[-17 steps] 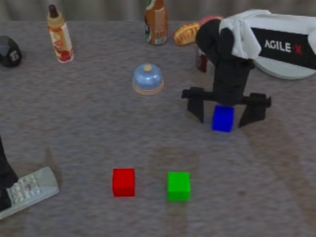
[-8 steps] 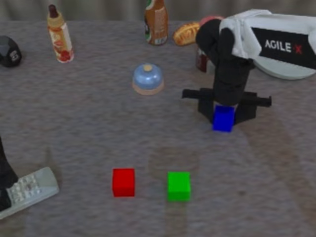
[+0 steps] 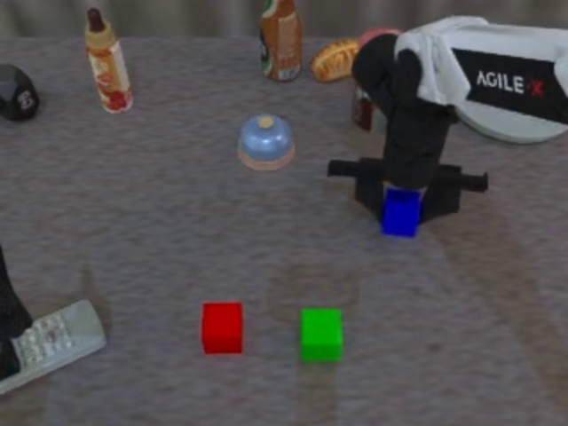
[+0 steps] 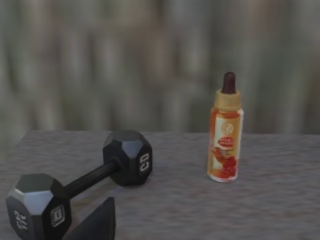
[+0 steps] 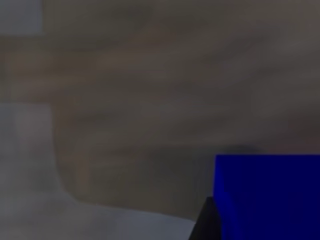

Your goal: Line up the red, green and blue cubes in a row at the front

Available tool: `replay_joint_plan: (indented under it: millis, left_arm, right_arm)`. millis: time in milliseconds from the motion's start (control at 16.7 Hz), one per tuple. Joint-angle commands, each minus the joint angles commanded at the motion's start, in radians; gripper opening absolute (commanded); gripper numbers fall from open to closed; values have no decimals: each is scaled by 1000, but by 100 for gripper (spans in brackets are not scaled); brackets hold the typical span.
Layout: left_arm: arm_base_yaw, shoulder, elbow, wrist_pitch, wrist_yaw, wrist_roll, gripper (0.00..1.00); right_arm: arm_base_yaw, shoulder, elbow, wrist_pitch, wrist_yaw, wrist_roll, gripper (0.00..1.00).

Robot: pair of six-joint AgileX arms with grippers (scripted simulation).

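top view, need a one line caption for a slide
Right pincer shut on the blue cube behind the red cube and green cube already side by side at the front.

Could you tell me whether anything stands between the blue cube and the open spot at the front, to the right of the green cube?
Nothing visible does. The right gripper is closed on the blue cube, and bare table lies between it and the spot right of the green cube.

A bell (image 3: 265, 142), two bottles (image 3: 106, 62) (image 3: 280, 35), a dumbbell (image 4: 80, 182), bread (image 3: 335, 60) and a remote (image 3: 49, 342) lie about.
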Motion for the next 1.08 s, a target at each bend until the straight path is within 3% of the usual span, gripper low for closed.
replay_joint_plan:
  millis: [480,840,1080]
  left_arm:
    - [0,0,0,0,0,0,100]
    - [0,0,0,0,0,0,100]
    - [0,0,0,0,0,0,100]
  right_arm:
    - [9,-57,173,-231,-1,-2,0]
    - [10,-70,158,-225,-1,2,0]
    - [70,-195,5,-180,-2,20,0]
